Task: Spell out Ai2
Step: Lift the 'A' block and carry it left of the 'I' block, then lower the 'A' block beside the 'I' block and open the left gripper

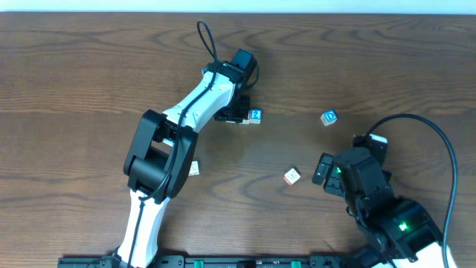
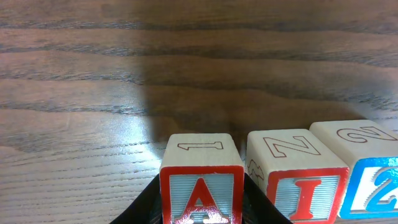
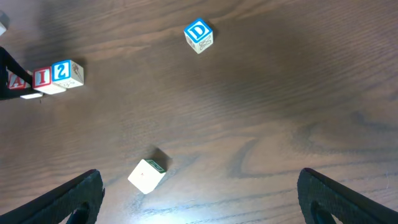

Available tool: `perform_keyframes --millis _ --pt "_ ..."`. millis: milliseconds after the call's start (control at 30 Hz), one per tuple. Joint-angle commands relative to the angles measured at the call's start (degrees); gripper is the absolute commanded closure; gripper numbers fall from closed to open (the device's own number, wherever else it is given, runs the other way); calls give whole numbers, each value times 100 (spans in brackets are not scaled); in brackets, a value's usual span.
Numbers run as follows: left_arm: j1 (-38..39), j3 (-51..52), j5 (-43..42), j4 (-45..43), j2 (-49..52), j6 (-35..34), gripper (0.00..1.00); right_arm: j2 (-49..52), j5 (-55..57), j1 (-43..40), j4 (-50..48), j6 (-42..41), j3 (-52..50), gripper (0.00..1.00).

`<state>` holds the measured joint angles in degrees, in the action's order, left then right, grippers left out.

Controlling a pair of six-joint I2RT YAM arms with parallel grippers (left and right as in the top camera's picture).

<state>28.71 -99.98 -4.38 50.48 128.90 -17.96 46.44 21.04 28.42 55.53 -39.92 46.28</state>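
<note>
Three wooden letter blocks stand in a row on the table. The red A block (image 2: 202,196) sits between the fingers of my left gripper (image 2: 202,208), which is shut on it. The red I block (image 2: 305,190) stands just to the right of it, then the blue 2 block (image 2: 373,186). In the overhead view the row shows under my left gripper (image 1: 234,115), with the 2 block (image 1: 256,115) at its right end. The right wrist view shows the row at far left, with the 2 block (image 3: 64,71) outermost. My right gripper (image 3: 199,199) is open and empty above the table.
A blue D block (image 1: 329,117) lies to the right of the row, also in the right wrist view (image 3: 199,35). A plain block (image 1: 291,176) lies near my right gripper, also in the right wrist view (image 3: 148,175). Another block (image 1: 194,169) lies by the left arm.
</note>
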Motion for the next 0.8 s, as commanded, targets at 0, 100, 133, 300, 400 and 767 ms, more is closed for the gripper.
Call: perform_keyframes --millis 0,100,133,300,400,767 --pt "-22 129 9 22 66 -17 94 -24 57 48 4 -74 -28 1" --pt "-33 129 9 31 66 -28 94 -24 57 48 4 -74 -28 1" --pt "-39 129 7 44 66 -31 94 -24 57 48 4 -74 -28 1" --pt "-81 129 -15 79 66 -52 94 -24 57 48 4 -74 -28 1" --pt "-105 129 -13 131 66 -184 93 -24 57 48 4 -74 -28 1" --pt "-107 129 -13 138 66 -181 78 -24 57 48 4 -74 -28 1"
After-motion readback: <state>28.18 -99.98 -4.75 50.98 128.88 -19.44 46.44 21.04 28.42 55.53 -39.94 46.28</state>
